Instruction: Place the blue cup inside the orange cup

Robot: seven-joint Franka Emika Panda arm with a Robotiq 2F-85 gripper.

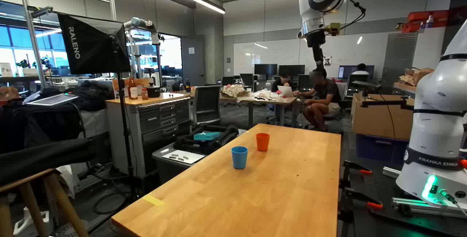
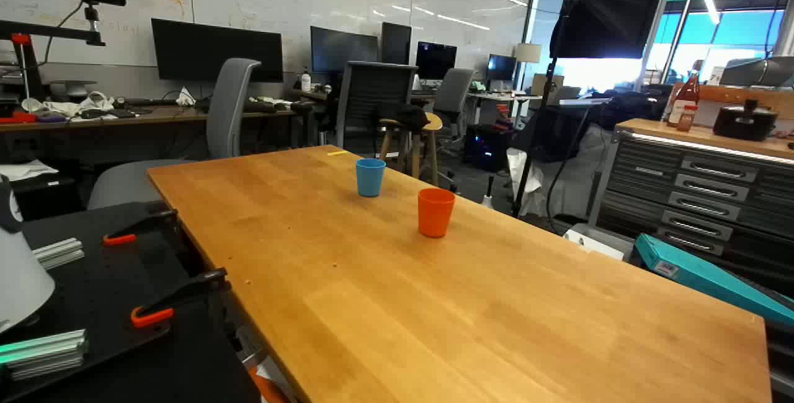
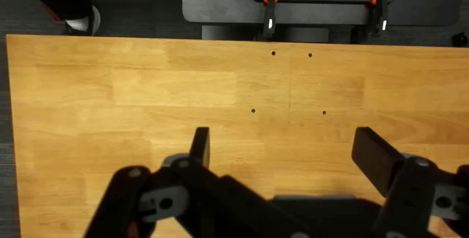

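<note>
The blue cup (image 1: 239, 158) stands upright on the wooden table (image 1: 284, 193); it also shows in an exterior view (image 2: 370, 178). The orange cup (image 1: 262, 142) stands upright a short way from it, apart and not touching; it also shows in an exterior view (image 2: 435, 212). Both cups look empty from outside, but their insides are mostly hidden. My gripper (image 3: 283, 131) is open, with nothing between its fingers. It hangs high above the table in an exterior view (image 1: 319, 62). Neither cup shows in the wrist view.
Black clamps with orange tips (image 2: 152, 316) grip the black plate by the table edge on the robot base's side. A yellow tape strip (image 1: 154, 200) lies on the table. A black softbox stand (image 1: 124, 120) and a grey bin (image 1: 160, 156) stand beyond the opposite edge.
</note>
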